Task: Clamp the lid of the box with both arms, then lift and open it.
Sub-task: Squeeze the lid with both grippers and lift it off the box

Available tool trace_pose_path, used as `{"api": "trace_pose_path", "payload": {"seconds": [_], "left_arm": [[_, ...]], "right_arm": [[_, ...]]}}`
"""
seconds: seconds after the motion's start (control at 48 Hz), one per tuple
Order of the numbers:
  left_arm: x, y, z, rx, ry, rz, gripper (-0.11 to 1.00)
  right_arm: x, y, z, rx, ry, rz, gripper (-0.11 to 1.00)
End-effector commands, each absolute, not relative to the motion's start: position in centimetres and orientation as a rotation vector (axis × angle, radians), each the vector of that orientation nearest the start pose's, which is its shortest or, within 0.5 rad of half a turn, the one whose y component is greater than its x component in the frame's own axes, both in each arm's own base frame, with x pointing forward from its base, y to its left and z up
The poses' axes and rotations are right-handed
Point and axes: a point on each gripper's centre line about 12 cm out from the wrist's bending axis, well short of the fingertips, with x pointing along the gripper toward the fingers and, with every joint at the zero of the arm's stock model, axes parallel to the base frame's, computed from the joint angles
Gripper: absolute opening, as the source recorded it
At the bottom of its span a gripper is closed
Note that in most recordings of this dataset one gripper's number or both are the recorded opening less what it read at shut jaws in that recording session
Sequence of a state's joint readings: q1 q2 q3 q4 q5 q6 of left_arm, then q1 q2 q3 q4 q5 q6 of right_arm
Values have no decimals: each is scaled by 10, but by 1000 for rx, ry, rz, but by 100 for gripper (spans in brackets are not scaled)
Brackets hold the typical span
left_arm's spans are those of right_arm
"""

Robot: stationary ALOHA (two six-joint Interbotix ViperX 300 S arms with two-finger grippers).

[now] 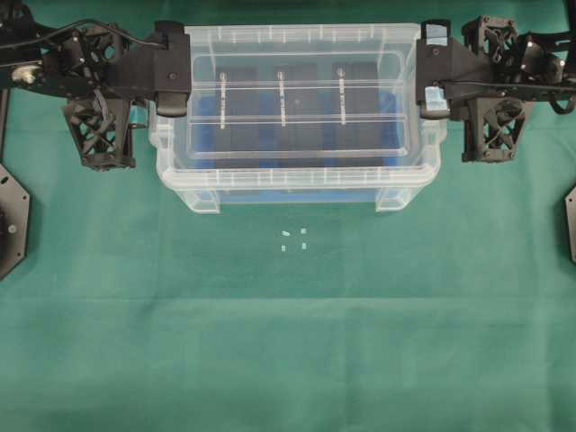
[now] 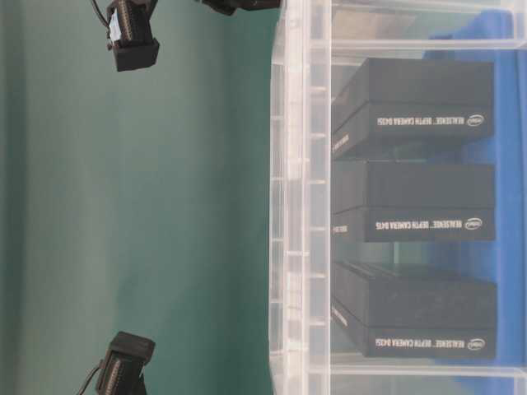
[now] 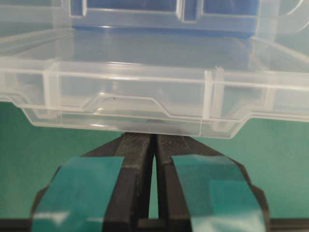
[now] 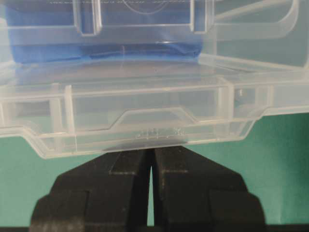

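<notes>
The left tool [image 3: 154, 140] and the right tool [image 4: 150, 155] were each shut just under an end edge of the lid [image 1: 297, 99] above the box [image 1: 297, 184].

In the table-level view we can read white print on the side of each of the three black blocks inside the box [image 2: 300, 206]: the top block [image 2: 412, 107], the middle block [image 2: 412, 202] and the bottom block [image 2: 412, 309] each carry "REALSENSE DEPTH CAMERA D435i" ("D415" on the middle one) with a small oval logo at the right end, which we take for Intel's though it is too small to be sure. The lettering appears upside down in that view. In the overhead and both wrist views we find no legible text.
</notes>
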State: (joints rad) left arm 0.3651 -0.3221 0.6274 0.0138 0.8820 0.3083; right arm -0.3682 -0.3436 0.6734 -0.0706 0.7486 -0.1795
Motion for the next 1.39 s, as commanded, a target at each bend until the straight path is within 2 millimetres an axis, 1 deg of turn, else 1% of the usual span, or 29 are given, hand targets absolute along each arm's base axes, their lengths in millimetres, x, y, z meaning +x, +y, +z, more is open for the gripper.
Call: {"api": "trace_pose_path", "payload": {"seconds": [0.0,0.25,0.541,0.749,1.082,1.207,1.374], "left_arm": [[278,106,246,76,1141,156,1],[275,105,255,77,1135,156,1],[279,105,274,87,1112,157,1],[279,105,282,86,1119,156,1],[281,104,297,90,1120,153,1],[282,104,300,91,1124,151,1],[283,100,304,97,1124,140,1]], "right_arm": [[286,-109,253,-47,1019,-247,0],[283,-108,263,-50,992,-253,0],[281,-107,275,-54,977,-257,0],[281,-107,282,-59,979,-260,0],[278,-106,300,-61,967,-262,0],[278,-104,305,-64,962,-260,0],[279,-102,308,-66,961,-254,0]]}}
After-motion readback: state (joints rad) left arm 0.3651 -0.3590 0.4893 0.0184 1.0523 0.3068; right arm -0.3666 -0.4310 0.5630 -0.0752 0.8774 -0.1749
